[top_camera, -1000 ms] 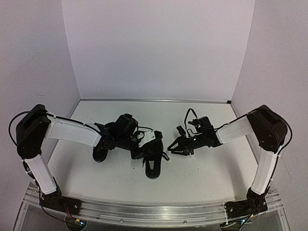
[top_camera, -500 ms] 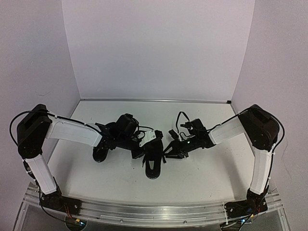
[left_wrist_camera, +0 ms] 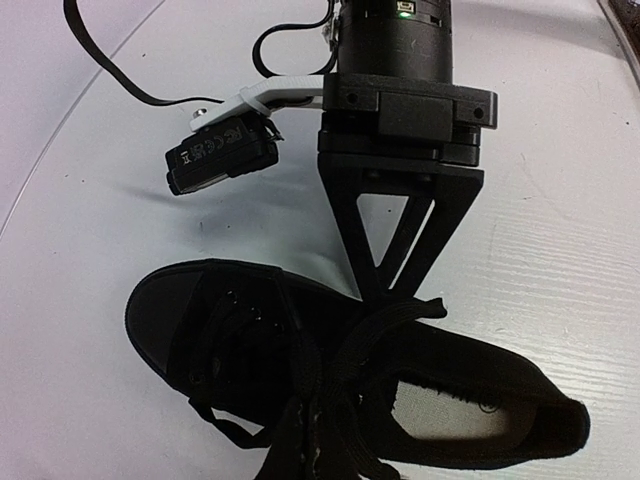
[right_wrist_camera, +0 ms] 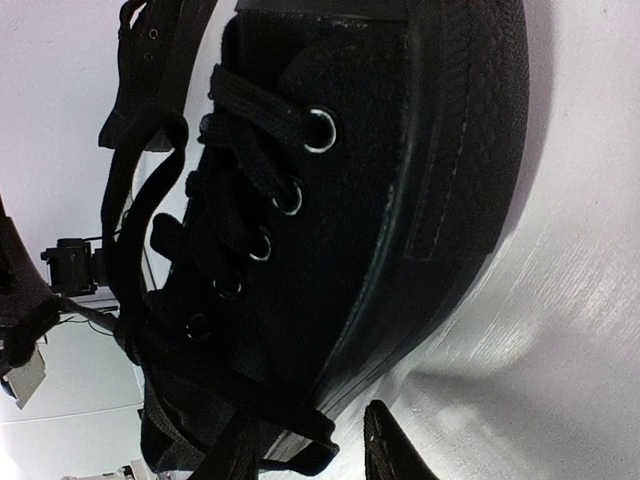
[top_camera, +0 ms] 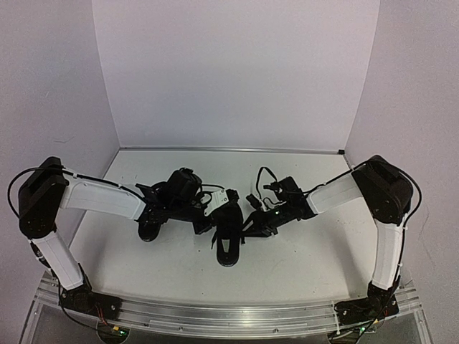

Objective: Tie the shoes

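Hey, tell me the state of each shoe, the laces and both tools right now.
near shoe: upright on its sole
laces: loose, untied
other shoe: partly hidden under the left arm
right tool: open, tips at a lace
left tool: open or shut unclear

A white table is filling the floor of the scene, its surface showing faint brushed streaks in the wrist views. Pale lavender panels are closing it in: a back wall, a left wall and a right wall. A thin metal strip is running along the joint between table and back wall, and an aluminium rail is lying along the near edge.
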You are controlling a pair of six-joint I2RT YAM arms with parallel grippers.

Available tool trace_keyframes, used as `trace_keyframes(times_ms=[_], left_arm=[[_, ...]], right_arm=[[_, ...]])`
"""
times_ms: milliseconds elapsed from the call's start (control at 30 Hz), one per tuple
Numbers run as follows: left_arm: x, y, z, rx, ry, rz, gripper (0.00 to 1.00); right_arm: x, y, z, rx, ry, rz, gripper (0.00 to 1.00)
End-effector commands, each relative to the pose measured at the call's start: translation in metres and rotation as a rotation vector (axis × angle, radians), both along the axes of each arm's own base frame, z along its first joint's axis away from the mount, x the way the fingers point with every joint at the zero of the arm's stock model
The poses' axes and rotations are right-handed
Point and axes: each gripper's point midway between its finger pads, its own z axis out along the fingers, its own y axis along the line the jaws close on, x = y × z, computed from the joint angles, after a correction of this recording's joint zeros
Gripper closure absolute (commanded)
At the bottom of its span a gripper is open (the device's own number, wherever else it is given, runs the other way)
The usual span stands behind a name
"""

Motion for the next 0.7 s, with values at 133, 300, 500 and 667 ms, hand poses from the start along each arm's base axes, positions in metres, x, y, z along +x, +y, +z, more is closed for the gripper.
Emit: trace_keyframes(times_ms=[133,300,500,667], left_arm=[[0.007,0.006,0.029,-0.066,-0.053,0.044,1.0],[0.01,0.012,0.034,-0.078,-0.072,0.079,1.0],[0.015,0.023,0.048,-0.11,-0.105,0.139,1.0],[0.014,0.03,0.051,-0.12,-0.111,0.158,1.0]], right_arm=[[0.0,0.016,0.007,0.016,-0.047,0.047,0.69],[-0.001,0.017,0.007,-0.001,-0.057,0.058,0.69],[-0.002,0.016,0.003,-0.036,-0.063,0.06,0.71],[-0.002,0.015,0.009,-0.042,-0.077,0.057,0.81]])
